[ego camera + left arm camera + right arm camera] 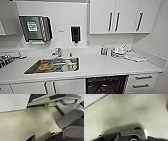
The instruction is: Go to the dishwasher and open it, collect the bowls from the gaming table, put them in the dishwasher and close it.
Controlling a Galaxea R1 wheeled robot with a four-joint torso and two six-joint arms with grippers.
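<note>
Dishwasher open, awaiting bowls

Dishwasher (107, 85) stands open under the counter (105, 65), dark racks exposed, presumably ready for loading. Our wrist cameras face pale floor (31, 125); we cannot tell either gripper's opening. Sink (52, 65) holds dishes.

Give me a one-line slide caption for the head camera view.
Kitchenette counter seen from above: steel sink holding dishes, with the dishwasher below showing its dark interior.

The dishwasher (107, 85) is cut off by the lower edge.
</note>
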